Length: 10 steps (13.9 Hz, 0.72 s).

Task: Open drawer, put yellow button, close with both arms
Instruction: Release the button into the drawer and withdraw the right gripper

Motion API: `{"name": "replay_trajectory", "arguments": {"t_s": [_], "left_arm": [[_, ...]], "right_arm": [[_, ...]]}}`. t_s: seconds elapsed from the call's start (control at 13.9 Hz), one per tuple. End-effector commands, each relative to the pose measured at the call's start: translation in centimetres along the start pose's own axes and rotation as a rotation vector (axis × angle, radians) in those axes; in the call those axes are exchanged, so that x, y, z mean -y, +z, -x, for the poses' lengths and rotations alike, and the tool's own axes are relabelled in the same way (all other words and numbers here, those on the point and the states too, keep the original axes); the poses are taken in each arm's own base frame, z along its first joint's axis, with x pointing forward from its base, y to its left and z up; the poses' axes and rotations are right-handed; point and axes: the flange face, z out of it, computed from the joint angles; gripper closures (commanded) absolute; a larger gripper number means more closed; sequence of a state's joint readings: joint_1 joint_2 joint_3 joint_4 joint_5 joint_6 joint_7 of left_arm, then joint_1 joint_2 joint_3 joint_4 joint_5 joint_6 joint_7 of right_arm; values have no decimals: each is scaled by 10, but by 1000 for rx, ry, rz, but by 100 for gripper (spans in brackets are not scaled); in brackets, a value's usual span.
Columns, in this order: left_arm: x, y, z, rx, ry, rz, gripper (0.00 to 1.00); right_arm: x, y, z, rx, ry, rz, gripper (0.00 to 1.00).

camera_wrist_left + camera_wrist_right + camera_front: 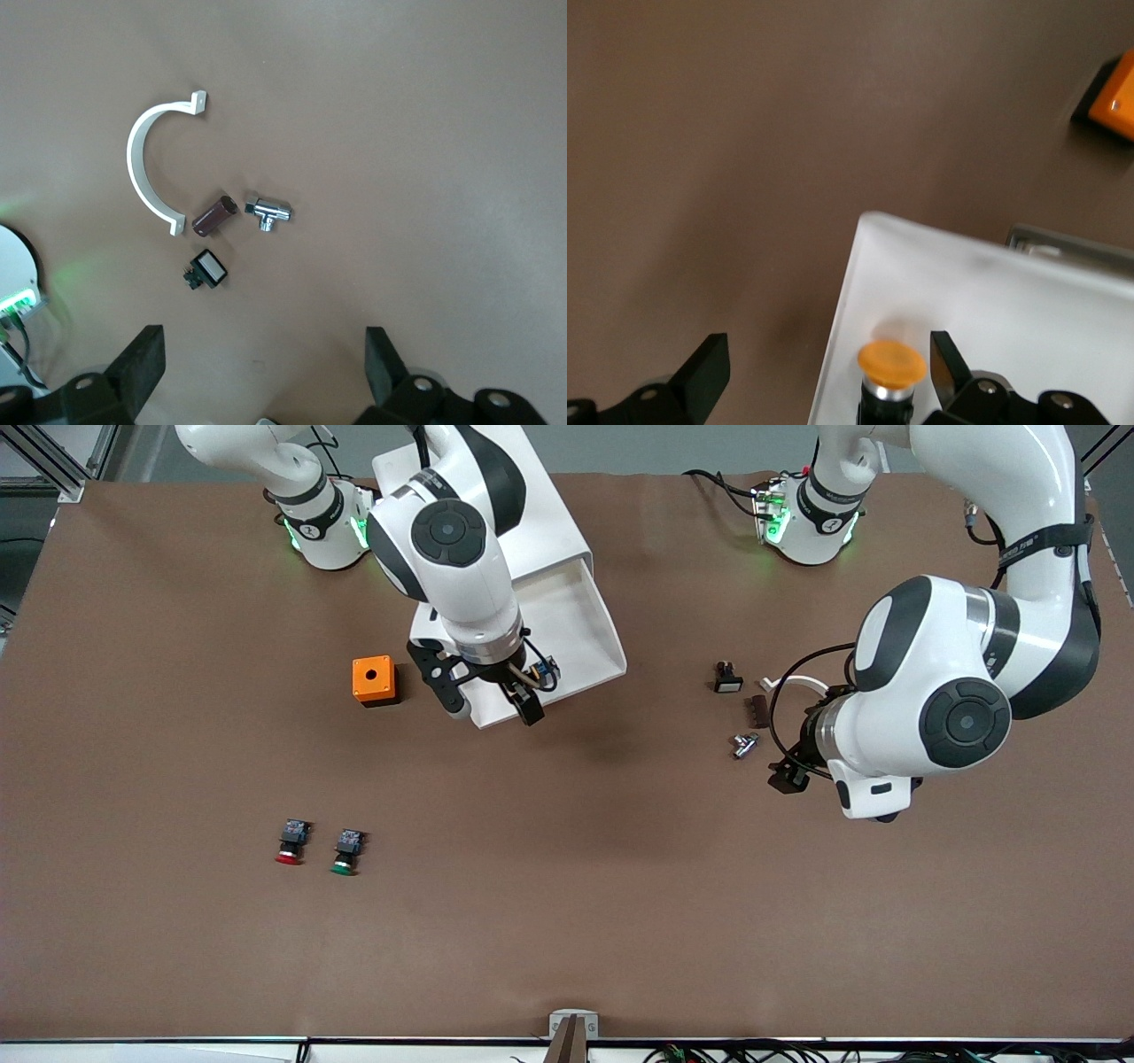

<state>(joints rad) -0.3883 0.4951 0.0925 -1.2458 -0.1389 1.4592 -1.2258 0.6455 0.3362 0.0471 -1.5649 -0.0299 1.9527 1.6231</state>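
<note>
We see the drawer (567, 633) pulled out of the white cabinet (496, 505) at the right arm's end of the surface (567, 921), its open tray white and shallow. The right tool (492, 691) hangs over the drawer's front corner, fingers spread wide, gripping nothing. In the right wrist view the yellow button (891, 370) sits inside the drawer (992, 301) near its corner: rounded yellow-orange mushroom cap, a silver collar under it, dark body below. It sits well below the spread fingers (943, 359) of the right tool (828, 363). In the front view we only catch a bit of the button's black-and-blue body (542, 671) under the wrist.

The left tool (793, 775) waits above the surface at the left arm's end, jaws wide open and empty; in the left wrist view its fingers (142, 363) frame bare surface. Near it lie a curved white clip (151, 168), a small brown block (213, 215), a chrome fitting (268, 211) and a black switch with a white face (206, 269).

An orange box (373, 679) stands just beside the drawer. Nearer the front camera, a red-capped button (291, 841) and a green-capped button (347, 850) lie side by side, well apart from the drawer.
</note>
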Motion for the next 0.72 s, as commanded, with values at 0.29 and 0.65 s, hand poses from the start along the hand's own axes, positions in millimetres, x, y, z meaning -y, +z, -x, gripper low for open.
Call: {"name": "replay_trajectory", "arguments": {"t_s": [0.29,0.65], "left_arm": [[23,-31,15,-82,239,-5,0],[16,-34,64,-86,480,-10,1]], "right_arm": [[-54,-98,-217,15,-151,8,0],[-137,-146,-315,51,-370,67,0]]}}
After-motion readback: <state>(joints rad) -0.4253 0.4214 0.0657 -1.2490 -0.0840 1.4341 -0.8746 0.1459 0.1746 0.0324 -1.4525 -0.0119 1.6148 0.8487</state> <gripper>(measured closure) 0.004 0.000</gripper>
